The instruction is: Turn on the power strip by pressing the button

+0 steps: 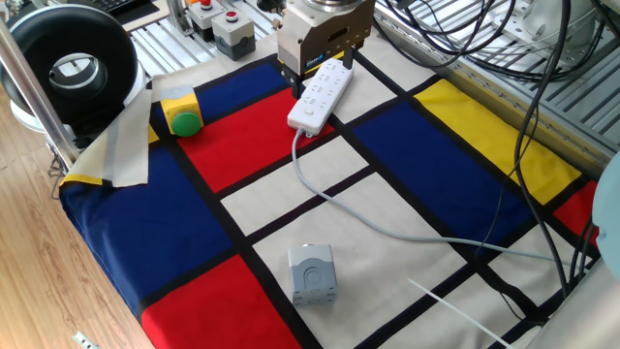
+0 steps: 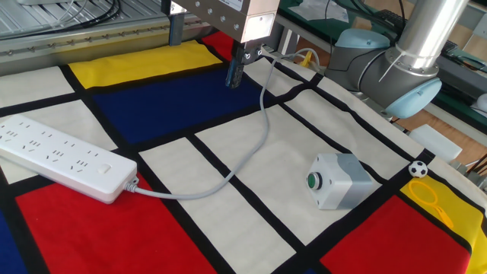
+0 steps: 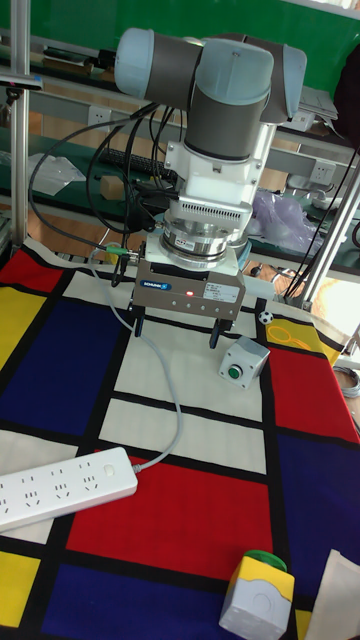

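Note:
The white power strip (image 1: 320, 95) (image 2: 61, 158) (image 3: 60, 488) lies flat on the chequered cloth, with its pale grey cord (image 2: 255, 141) trailing away across the table. Its button (image 2: 106, 169) (image 3: 108, 468) is a small white switch near the cord end. My gripper (image 3: 178, 328) (image 1: 323, 73) hangs in the air above the cloth, apart from the strip. Its two dark fingers (image 3: 143, 320) stand wide apart with nothing between them, so it is open. In the other fixed view one finger (image 2: 234, 72) hangs over the blue patch, well to the right of the strip.
A small grey box with a green button (image 2: 338, 181) (image 1: 312, 274) (image 3: 243, 362) sits on a white patch. A green dome button on a yellow base (image 1: 182, 114) (image 3: 258, 590) sits near the cloth's edge. Two red buttons (image 1: 218, 24) stand behind it.

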`<state>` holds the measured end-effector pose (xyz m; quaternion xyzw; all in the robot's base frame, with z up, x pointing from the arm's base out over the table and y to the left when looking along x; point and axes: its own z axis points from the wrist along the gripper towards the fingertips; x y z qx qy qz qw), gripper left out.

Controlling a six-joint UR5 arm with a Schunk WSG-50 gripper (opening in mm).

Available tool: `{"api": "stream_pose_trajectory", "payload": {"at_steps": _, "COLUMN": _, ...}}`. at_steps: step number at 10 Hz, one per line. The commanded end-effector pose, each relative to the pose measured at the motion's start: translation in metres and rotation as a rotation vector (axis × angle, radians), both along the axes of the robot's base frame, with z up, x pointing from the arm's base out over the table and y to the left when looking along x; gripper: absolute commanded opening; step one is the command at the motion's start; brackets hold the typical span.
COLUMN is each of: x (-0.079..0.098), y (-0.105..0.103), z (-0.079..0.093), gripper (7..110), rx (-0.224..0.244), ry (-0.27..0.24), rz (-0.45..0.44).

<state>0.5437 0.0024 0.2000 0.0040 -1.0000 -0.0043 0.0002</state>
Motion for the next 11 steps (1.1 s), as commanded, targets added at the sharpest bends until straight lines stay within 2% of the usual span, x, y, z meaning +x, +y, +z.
{"api": "stream_pose_trajectory", "payload": {"at_steps": 1, "x": 0.0213, "y": 0.0155, "z": 0.001, "gripper": 107, "rx": 0.042, "ry": -0.094, "rz": 0.256}}
{"api": "stream_pose_trajectory", "payload": {"at_steps": 2, "x": 0.0213, "y": 0.0155, "z": 0.0008, "gripper": 7, "rx": 0.042, "ry": -0.094, "rz": 0.256}}
{"api": "stream_pose_trajectory", "payload": {"at_steps": 9, "x": 0.0199, "y": 0.0163, "z": 0.0001, "gripper": 7, "rx": 0.043, "ry": -0.089, "rz": 0.259}}
{"api": "stream_pose_trajectory", "payload": {"at_steps": 11, "x": 0.0176, "y": 0.0079, "z": -0.0006, "gripper": 7, "rx": 0.009, "ry": -0.076, "rz": 0.283}}
